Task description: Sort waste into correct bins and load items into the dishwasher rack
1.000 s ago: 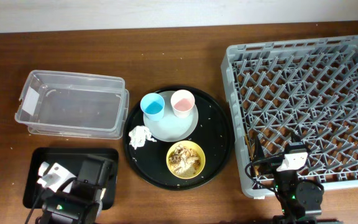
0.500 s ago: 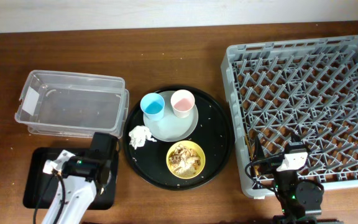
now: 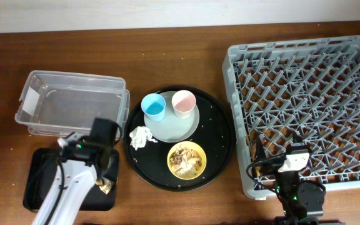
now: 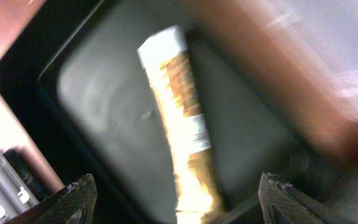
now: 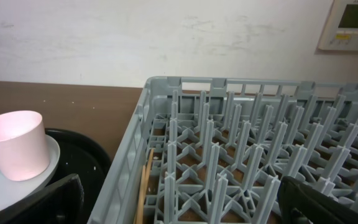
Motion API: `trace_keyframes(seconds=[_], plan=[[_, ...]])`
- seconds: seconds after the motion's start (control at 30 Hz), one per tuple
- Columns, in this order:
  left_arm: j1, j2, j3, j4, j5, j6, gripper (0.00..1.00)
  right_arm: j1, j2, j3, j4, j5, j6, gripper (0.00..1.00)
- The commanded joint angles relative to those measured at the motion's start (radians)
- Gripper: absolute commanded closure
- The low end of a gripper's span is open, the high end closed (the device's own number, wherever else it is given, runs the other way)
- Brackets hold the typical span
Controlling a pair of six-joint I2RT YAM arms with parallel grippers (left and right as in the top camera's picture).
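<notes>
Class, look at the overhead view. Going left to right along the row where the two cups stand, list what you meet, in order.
clear plastic tub → blue cup → pink cup → grey dishwasher rack. The round black tray is left out because it spans both cups.

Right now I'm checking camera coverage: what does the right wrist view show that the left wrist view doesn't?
Only the right wrist view shows the dishwasher rack, the pink cup on the plate, and a pale wall. Only the left wrist view shows the wrapper stick lying in the shallow black tray, blurred. Both show brown table and an open, empty hand: the left hand and the right hand.
</notes>
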Motion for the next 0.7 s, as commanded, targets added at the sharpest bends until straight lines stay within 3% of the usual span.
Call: trace_keyframes(seconds=[0.0,0.1,0.23,0.33,0.5,0.53,0.57,0.67], plan=[[0.003,-0.031,0.244,-0.018,0.27,0.31,0.18,-0.006,-0.006,-0.005,-0.005,-0.002,0.009,0.02],[0.048,-0.032,0.255,-0.119,0.203,0.224,0.15,-0.006,-0.006,-0.005,-0.005,-0.002,0.009,0.02],[0.297,-0.032,-0.003,0.068,0.273,0.196,0.21,-0.006,-0.006,-0.005,-0.005,-0.002,0.009,0.02],[0.46,-0.032,-0.216,0.287,0.465,0.252,0.28,-0.006,-0.006,-0.005,-0.005,-0.002,0.009,0.02],[0.483,-0.032,-0.347,0.46,0.473,0.243,0.28,-0.006,-0.006,-0.005,-0.005,-0.002,0.009,0.02],[0.483,-0.032,-0.359,0.485,0.463,0.241,0.3,-0.006,-0.006,-0.005,-0.005,-0.002,0.009,0.02],[0.483,-0.032,-0.378,0.515,0.463,0.231,0.44,-0.006,-0.006,-0.005,-0.005,-0.002,0.009,0.02],[0.483,-0.032,-0.415,0.542,0.463,0.2,0.47,-0.006,-0.006,-0.005,-0.005,-0.002,0.009,0.02]])
